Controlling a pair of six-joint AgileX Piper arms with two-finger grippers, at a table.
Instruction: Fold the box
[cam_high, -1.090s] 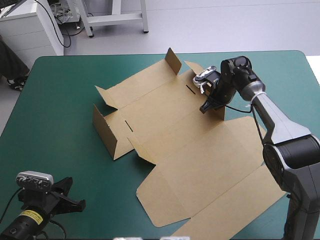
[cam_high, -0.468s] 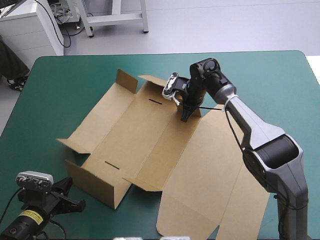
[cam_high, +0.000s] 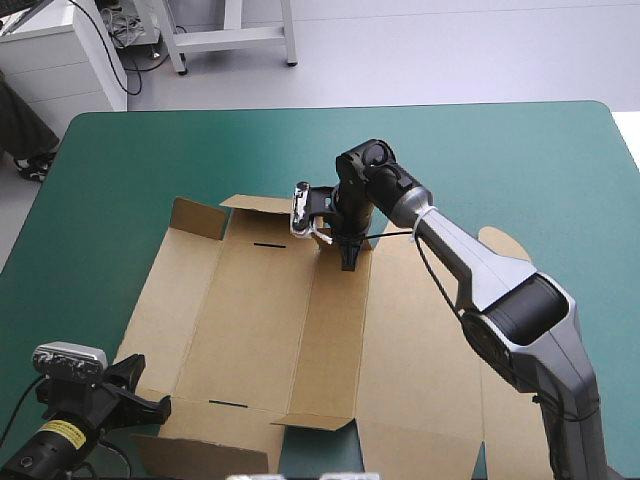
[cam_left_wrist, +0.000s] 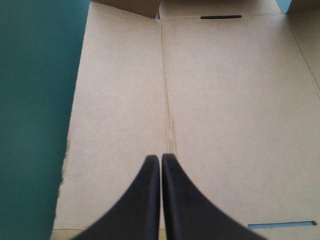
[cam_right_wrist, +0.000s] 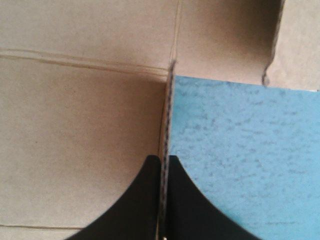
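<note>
The teal-green bench (cam_high: 120, 160) carried the brown box (cam_high: 250, 320), a cut sheet lying mostly flat. Compared with the earlier frames, the sheet had swung round and slid toward the near left of the bench. Its long creases, slanted before, now ran straight away from the robot, and its near end passed out of the high view. The right arm (cam_high: 470, 265) had swept leftward with it, while the left arm (cam_high: 60, 430) had kept its place at the near left corner.

The right jaws were clamped on the box. A cut edge of board stood upright between them and ran on ahead, with brown panel on one side and bare bench on the other. This grip sat at the far edge of the sheet, near its middle.

The left jaws were closed on nothing, meeting in one point. The box lay under and ahead of them, and a crease ran on from their tips.

A small flap (cam_high: 195, 217) stood raised at the far left corner. A dark slot (cam_left_wrist: 220, 17) lay well ahead of the left jaws, and a second slot (cam_left_wrist: 280, 225) lay just beside them.
</note>
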